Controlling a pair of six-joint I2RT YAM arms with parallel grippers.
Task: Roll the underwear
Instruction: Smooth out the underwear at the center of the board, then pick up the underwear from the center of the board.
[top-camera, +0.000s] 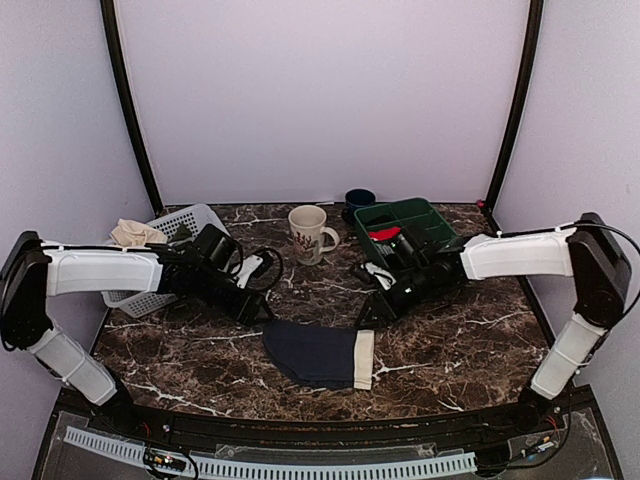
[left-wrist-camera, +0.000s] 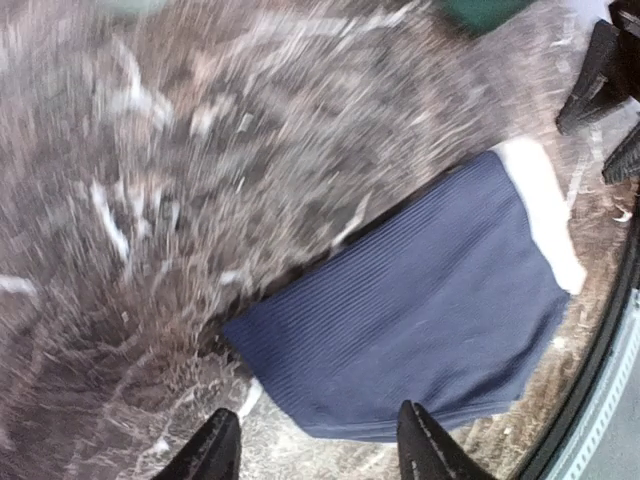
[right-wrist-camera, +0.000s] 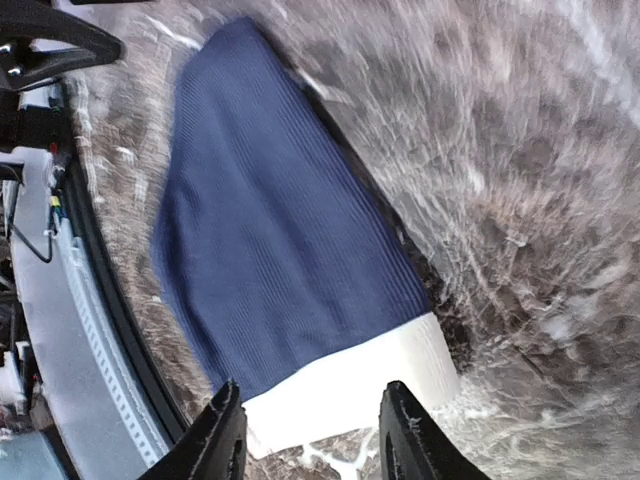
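Underwear (top-camera: 312, 353) lies flat at lower centre of the top view, long axis left to right, waistband (top-camera: 364, 360) at its right end. Your left gripper (top-camera: 258, 308) hangs just off its upper-left corner, and your right gripper (top-camera: 368, 312) just above the waistband. Both are part open and empty.

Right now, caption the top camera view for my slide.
Both open, the left gripper and right gripper flank the unrolled navy underwear on the marble table.
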